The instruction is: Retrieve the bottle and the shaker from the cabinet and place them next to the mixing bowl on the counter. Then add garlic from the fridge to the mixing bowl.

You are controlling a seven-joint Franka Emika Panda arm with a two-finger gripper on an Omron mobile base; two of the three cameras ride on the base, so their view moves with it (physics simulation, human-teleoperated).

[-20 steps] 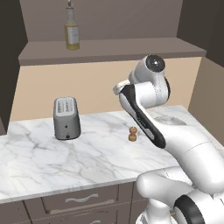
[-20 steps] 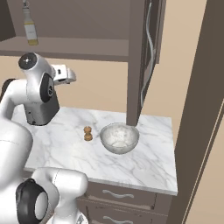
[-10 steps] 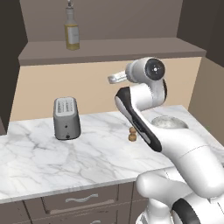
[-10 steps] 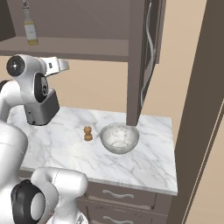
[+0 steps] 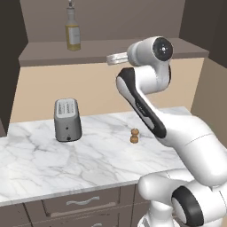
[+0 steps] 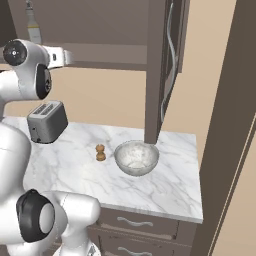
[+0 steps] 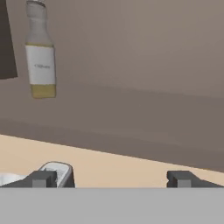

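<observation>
- The gripper (image 7: pixel 112 179) is raised level with the cabinet (image 5: pixel 133 46) shelf edge; its jaws stand wide apart with nothing between them.
- In the hand view the two dark fingertips (image 7: pixel 41 179) frame the brown shelf front and the tan wall below it.
- The bottle (image 5: pixel 72 31) stands upright on the cabinet shelf, far left of the hand, well apart from it.
- The shaker (image 6: pixel 100 152) stands upright on the counter (image 6: pixel 165 185), just left of the mixing bowl (image 6: pixel 136 157) and not touching it.
- The bowl sits near the foot of the cabinet's side panel (image 6: pixel 155 70).
- A grey toaster (image 5: pixel 67 119) stands on the far left of the counter, below the bottle.
</observation>
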